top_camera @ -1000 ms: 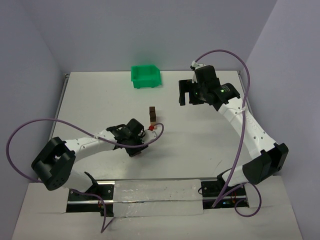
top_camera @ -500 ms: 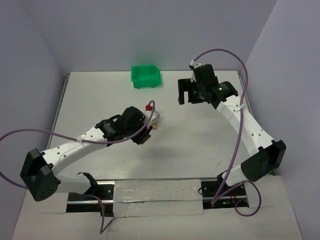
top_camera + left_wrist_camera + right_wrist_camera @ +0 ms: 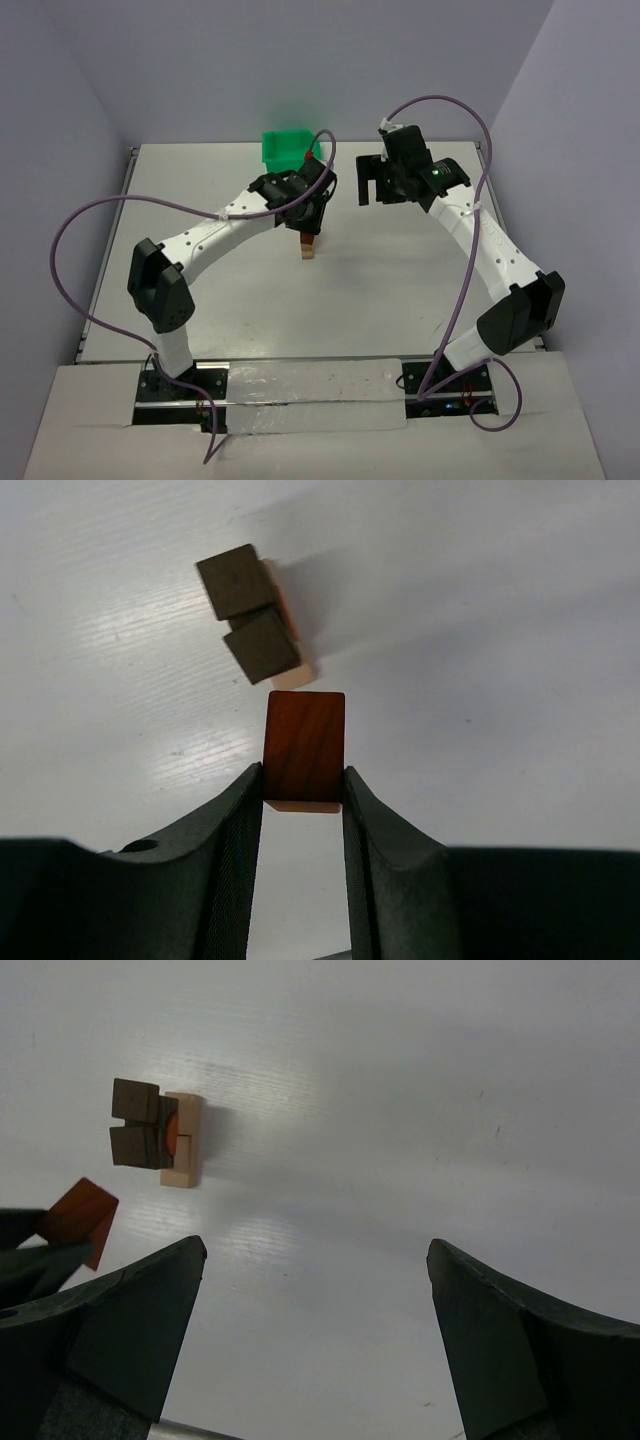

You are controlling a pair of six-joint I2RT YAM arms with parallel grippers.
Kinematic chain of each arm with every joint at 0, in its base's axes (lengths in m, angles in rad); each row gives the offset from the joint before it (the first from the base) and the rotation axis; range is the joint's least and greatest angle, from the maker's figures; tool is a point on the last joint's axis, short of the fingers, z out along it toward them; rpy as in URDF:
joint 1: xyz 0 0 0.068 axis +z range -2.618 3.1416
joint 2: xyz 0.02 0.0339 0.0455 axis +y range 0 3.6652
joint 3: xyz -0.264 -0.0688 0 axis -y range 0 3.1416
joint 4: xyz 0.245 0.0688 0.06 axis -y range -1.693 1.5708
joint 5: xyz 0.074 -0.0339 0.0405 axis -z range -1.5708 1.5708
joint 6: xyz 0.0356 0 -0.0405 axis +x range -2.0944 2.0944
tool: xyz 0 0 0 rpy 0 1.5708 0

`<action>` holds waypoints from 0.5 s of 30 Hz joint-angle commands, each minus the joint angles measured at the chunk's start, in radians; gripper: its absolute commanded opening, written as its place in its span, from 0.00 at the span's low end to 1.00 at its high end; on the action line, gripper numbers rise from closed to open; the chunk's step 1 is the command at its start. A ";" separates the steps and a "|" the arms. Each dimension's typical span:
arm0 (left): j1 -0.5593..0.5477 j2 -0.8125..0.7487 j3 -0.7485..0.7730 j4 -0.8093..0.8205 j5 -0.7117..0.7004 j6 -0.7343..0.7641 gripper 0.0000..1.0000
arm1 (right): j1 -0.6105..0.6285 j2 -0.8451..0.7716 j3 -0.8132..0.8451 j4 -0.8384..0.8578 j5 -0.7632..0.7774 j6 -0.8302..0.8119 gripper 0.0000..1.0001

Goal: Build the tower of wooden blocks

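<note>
The wood block tower (image 3: 307,249) stands near the centre of the surface (image 3: 400,300), with two dark cubes on top. The left gripper (image 3: 303,780), clamped on a reddish-brown block (image 3: 304,742), hovers above the tower. This is the placement step: align the block, then lower it squarely. The right gripper (image 3: 315,1250) is spread wide and empty. A green bin (image 3: 290,150) sits at the far edge, with lavender walls beyond.

The right gripper (image 3: 315,1250) gapes wide above the white table (image 3: 420,1080) — wood block tower (image 3: 155,1138) at ten o'clock, a reddish-brown block (image 3: 80,1215) at nine
</note>
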 commanded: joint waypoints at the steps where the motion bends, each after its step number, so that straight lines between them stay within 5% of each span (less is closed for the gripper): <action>1: 0.055 0.051 0.124 -0.115 -0.064 -0.077 0.00 | -0.020 0.004 0.029 0.009 0.020 0.008 1.00; 12: 0.087 0.146 0.199 -0.123 -0.089 -0.117 0.00 | -0.030 0.027 0.040 0.007 -0.004 0.016 1.00; 15: 0.097 0.172 0.209 -0.125 -0.092 -0.134 0.10 | -0.031 0.024 0.037 0.007 -0.001 0.016 1.00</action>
